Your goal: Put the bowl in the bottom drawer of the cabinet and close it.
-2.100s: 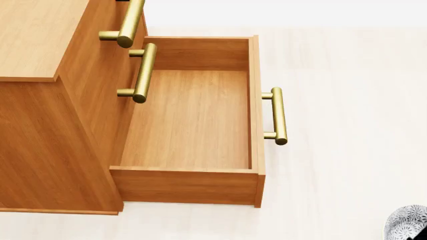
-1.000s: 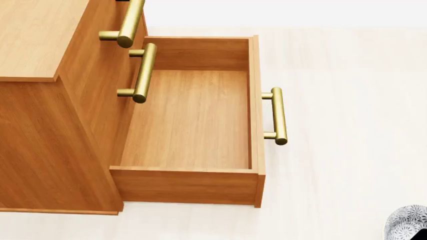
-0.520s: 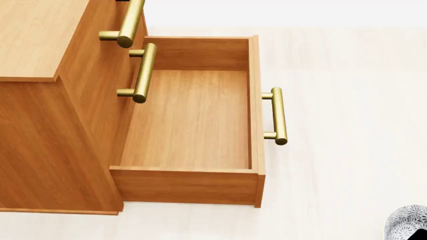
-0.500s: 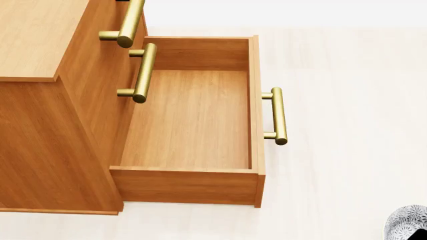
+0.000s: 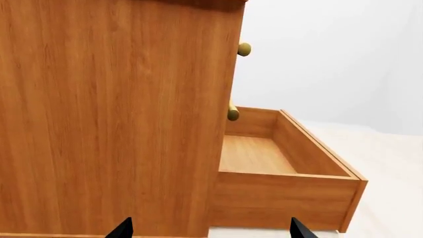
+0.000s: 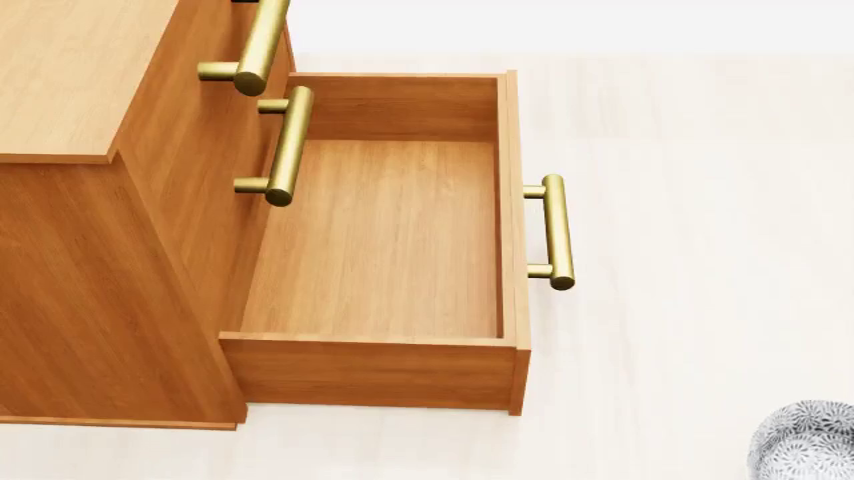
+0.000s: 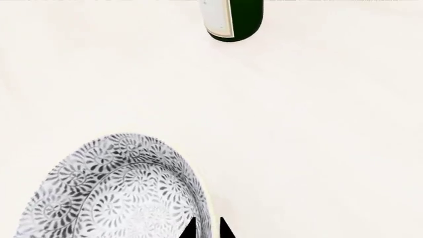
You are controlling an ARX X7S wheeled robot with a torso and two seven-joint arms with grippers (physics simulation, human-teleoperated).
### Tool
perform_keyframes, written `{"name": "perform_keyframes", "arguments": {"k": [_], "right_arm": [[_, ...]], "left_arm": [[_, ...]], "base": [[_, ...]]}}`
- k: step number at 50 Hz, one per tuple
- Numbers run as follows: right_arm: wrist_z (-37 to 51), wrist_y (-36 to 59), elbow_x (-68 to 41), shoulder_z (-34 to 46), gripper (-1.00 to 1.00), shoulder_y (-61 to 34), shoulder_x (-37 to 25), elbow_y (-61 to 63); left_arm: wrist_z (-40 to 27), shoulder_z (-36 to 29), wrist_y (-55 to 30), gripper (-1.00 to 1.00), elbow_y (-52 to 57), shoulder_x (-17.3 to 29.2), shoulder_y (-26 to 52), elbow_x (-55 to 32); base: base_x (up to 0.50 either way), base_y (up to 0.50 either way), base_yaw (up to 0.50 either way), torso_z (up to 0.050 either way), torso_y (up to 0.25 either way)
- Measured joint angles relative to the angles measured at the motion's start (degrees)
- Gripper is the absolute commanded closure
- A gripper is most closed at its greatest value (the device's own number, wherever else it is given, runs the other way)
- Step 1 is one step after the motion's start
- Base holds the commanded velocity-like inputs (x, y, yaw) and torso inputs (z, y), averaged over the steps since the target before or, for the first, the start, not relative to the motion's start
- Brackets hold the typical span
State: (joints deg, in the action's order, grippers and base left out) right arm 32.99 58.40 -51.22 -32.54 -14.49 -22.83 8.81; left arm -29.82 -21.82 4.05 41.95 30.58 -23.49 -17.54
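The bowl (image 6: 805, 443), white with a dense blue-grey floral pattern, shows at the lower right corner of the head view, over the pale floor and well right of the cabinet (image 6: 80, 80). In the right wrist view my right gripper (image 7: 207, 230) is shut on the bowl (image 7: 119, 193), one fingertip inside its rim and one outside. The bottom drawer (image 6: 513, 200) stands pulled out with nothing in it, its brass handle (image 6: 557, 232) facing right. My left gripper (image 5: 210, 233) is open, fingertips wide apart, facing the cabinet's side (image 5: 112, 114) and the drawer's side wall (image 5: 284, 201).
Two upper drawer fronts with brass handles (image 6: 284, 145) are shut above the open drawer. A dark green cylinder with a white label (image 7: 231, 20) stands on the pale floor (image 6: 694, 180) beyond the bowl in the right wrist view.
The bowl has shifted left and further into the head view. The dark bit at the corner beside it no longer shows. Cabinet and drawer have not moved.
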Motion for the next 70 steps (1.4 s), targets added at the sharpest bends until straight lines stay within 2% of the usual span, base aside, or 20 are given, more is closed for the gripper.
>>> {"name": "perform_keyframes", "arguments": {"k": [18,46,55,63,70], "right_arm": [[0.7,0.5,-1.2,-0.2,1.00,-0.5,0.1,0.9],[8.9,10.2,-13.1,-0.9,1.00,-8.3,-2.0,8.3],[14.5,14.8,-18.6,-1.1,1.00,-14.3,-3.0,8.1],[23.8,20.3,-26.1,-0.2,1.00,-23.6,-3.3,3.8],[28.5,22.2,-29.2,2.5,1.00,-31.5,-2.9,-1.3]], "left_arm": [[-0.1,-0.3,0.1,-1.00,-0.3,0.0,0.3,0.0],[-0.6,-0.9,-0.1,-1.00,0.4,0.3,0.3,0.0],[-0.8,-0.9,-0.3,-1.00,0.7,0.5,0.3,-0.1],[-0.9,-0.9,-0.2,-1.00,0.8,0.7,0.4,-0.3],[-0.9,-1.1,-0.2,-1.00,0.6,0.7,0.5,-0.3]], "base": [[0.00,0.00,0.00,0.000,0.000],[0.00,0.00,0.00,0.000,0.000],[0.00,0.00,0.00,0.000,0.000],[0.00,0.00,0.00,0.000,0.000],[0.00,0.00,0.00,0.000,0.000]]}}
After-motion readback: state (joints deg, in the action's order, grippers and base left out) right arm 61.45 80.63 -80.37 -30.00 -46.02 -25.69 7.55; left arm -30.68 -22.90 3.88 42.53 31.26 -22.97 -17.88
